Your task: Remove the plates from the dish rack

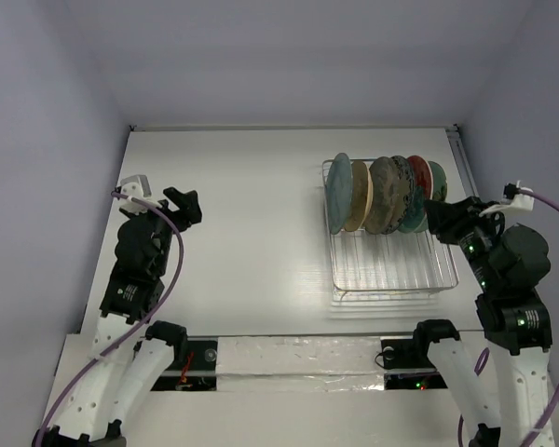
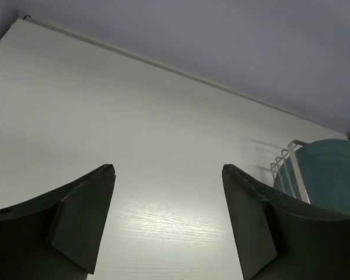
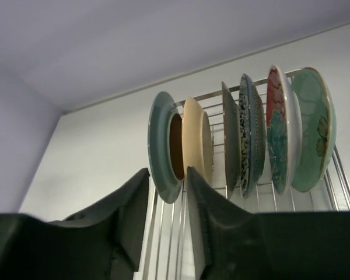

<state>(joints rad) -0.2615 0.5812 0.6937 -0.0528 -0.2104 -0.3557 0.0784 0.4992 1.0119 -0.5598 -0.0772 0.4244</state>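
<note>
Inside dish rack (image 1: 391,270), six upright plates (image 1: 382,194)

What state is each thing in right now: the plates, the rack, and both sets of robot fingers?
Plates: all six standing on edge in the rack, none unloaded yet.
Dish rack: flat on the table, plates at its far end, near part unfilled.
Left fingers: wide apart, holding nothing.
Right fingers: narrow gap between them, holding nothing, close to the plates.

Six plates (image 3: 245,134) upright in dish rack (image 3: 213,95); right gripper (image 3: 166,174) narrowly parted before them.
</note>
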